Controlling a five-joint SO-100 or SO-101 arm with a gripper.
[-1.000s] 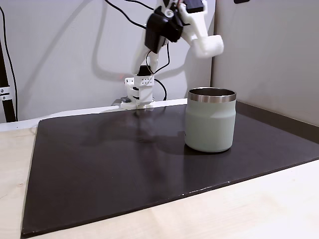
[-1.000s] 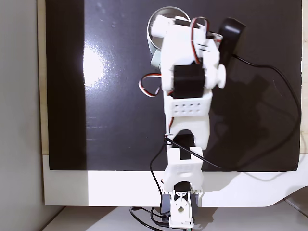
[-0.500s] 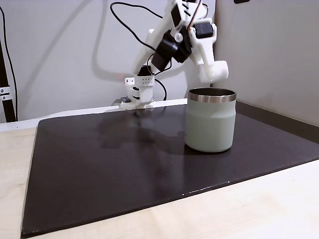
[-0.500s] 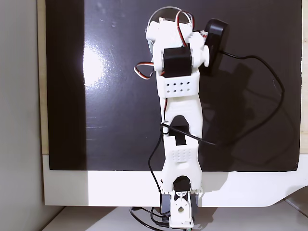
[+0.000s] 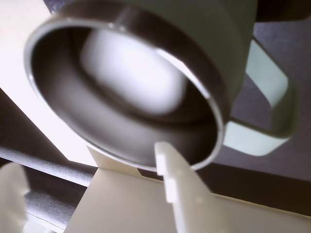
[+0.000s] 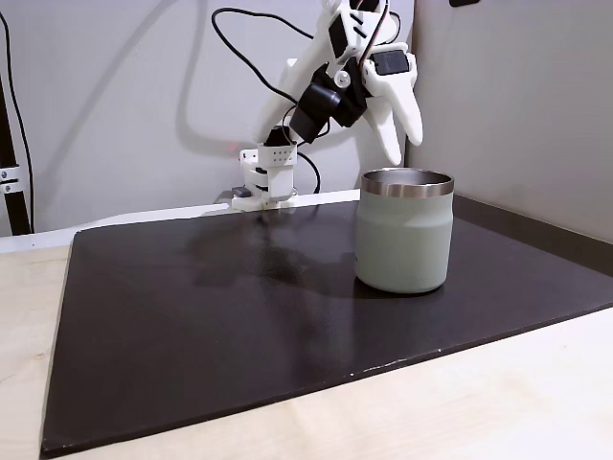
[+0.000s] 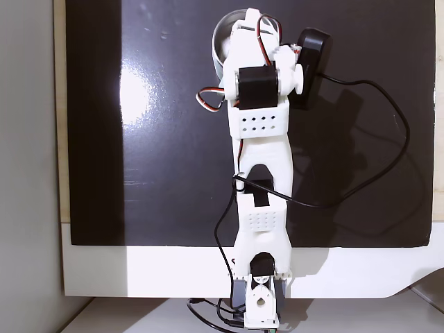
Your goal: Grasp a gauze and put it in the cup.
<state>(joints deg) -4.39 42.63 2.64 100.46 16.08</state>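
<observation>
In the wrist view I look straight down into the sage-green cup [image 5: 243,39] with its steel rim. A blurred white roll, the gauze [image 5: 133,68], sits inside its mouth. My gripper [image 5: 87,160] is open, one white finger [image 5: 180,189] at the rim's near edge and the other at the lower left, nothing between them. In a fixed view the gripper [image 6: 405,149] hangs just above the cup [image 6: 404,235], fingers pointing down. From above, my arm covers most of the cup [image 7: 218,41].
The cup stands on a black mat [image 6: 192,316] over a pale wooden table. My arm's base [image 6: 268,177] is at the mat's far edge, with black cables looping beside it. A grey wall panel rises behind the cup on the right.
My arm has stretched forward and tipped the gripper down over the cup. The jaws have spread apart, and the white roll now shows inside the cup.
</observation>
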